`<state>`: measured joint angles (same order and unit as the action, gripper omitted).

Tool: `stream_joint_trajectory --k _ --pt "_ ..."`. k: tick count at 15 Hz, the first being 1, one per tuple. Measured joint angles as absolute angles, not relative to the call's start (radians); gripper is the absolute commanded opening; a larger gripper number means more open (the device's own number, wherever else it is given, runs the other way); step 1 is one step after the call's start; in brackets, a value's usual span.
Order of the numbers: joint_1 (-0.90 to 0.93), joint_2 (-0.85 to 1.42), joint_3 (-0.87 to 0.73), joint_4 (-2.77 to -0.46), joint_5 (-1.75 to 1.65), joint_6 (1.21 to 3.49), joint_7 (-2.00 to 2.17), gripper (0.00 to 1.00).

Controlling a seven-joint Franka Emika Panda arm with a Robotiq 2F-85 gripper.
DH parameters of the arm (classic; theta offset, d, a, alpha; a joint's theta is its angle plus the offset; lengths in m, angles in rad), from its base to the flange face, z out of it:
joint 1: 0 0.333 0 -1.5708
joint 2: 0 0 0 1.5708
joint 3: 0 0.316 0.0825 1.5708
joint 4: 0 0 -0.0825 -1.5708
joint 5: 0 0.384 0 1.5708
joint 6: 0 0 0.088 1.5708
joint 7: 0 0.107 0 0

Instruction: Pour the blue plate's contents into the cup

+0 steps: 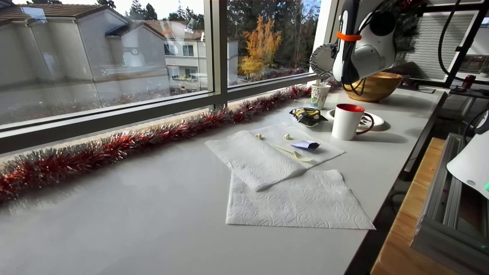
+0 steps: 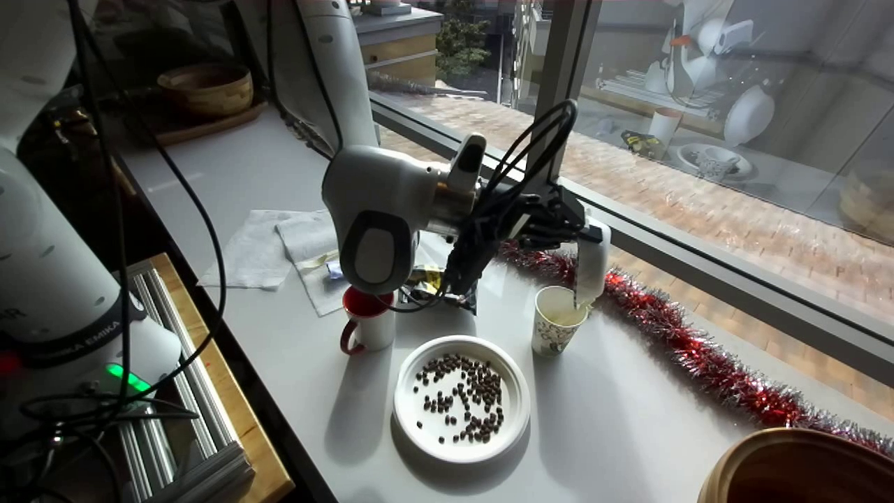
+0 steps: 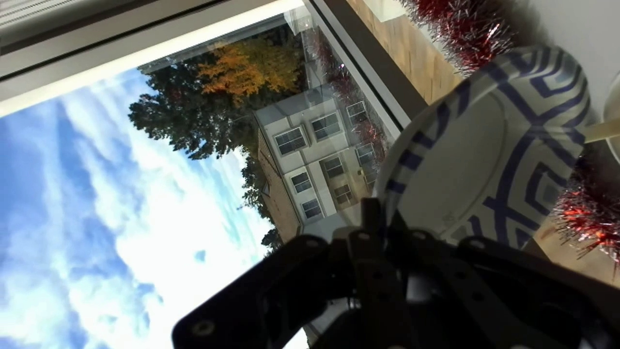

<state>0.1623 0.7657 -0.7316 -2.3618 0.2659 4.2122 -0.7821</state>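
Observation:
My gripper is shut on the rim of the blue plate, a small dish with blue-and-white patterned walls. Its visible inside is bare in the wrist view. The dish also shows in both exterior views, tipped almost vertical. Its low edge hangs over the patterned paper cup, which holds something pale; pale bits show at that edge. In the wrist view a pale strip, unclear, lies beside the dish's lip. The white mug with red inside stands upright, apart from the dish. The fingertips are partly hidden.
A white plate with dark beans stands near the mug. A black-and-yellow packet lies near the cup. Tinsel runs along the window. A golden-brown bowl stands farther along. Paper towels lie on the table.

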Motion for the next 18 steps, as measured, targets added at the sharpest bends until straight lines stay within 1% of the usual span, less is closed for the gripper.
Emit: stream_joint_trajectory --k 3,6,11,15,18 --pt "0.149 0.719 -0.726 -2.362 0.257 4.204 -0.782 0.01" --pt "0.134 0.622 -0.724 -2.367 0.208 4.151 -0.782 0.02" --pt "0.092 0.401 -0.673 -2.424 -0.010 3.926 -0.782 0.02" --pt "0.008 0.220 -0.574 -2.481 -0.196 3.708 -0.771 0.02" --pt "-0.048 0.106 -0.518 -2.508 -0.408 3.513 -0.643 0.01"
